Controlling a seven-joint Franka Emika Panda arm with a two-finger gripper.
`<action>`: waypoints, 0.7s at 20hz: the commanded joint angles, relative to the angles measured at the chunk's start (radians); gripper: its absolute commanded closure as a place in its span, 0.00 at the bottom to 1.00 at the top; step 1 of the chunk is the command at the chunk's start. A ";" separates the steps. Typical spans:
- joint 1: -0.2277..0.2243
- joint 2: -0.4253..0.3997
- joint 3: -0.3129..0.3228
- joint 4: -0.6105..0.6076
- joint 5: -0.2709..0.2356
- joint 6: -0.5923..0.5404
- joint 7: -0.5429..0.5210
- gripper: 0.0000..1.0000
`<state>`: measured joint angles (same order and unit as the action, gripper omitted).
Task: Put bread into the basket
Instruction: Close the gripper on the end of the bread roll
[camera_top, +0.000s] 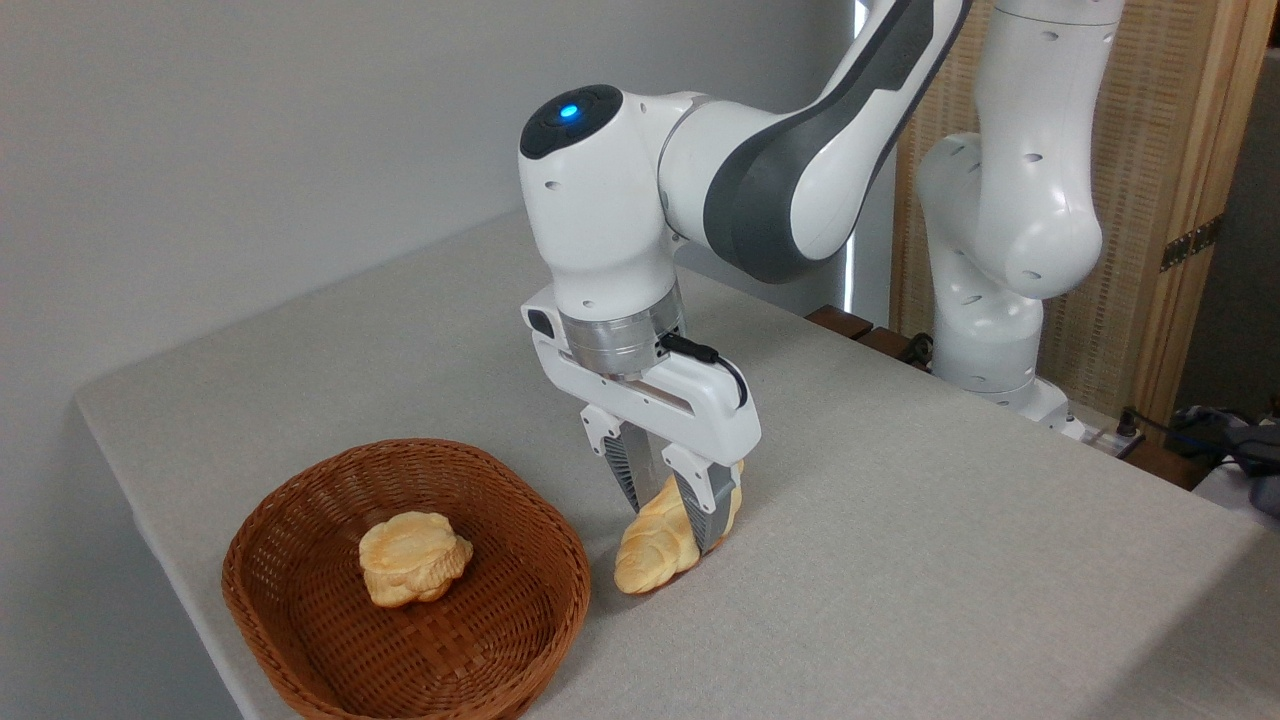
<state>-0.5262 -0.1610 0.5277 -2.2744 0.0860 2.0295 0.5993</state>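
A white robot arm's two-finger tool straddles the long, tapered golden-yellow braided loaf on the grey cloth-covered counter, its fingers still closing around the loaf's sides near the far end. The loaf lies just right of the shallow brown woven wicker basket, its long axis running from near-left to far-right, tip towards the rim. A small round lumpy bun already sits inside. The basket lies left of the tool, so a lift and short leftward carry appears next.
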 joint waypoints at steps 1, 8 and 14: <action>-0.005 -0.012 0.001 -0.008 0.018 0.000 0.010 0.58; 0.005 -0.037 0.001 0.004 0.021 -0.077 0.045 0.58; 0.011 -0.066 -0.002 0.097 0.005 -0.158 0.057 0.58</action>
<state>-0.5158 -0.1992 0.5282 -2.2454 0.0865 1.9134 0.6475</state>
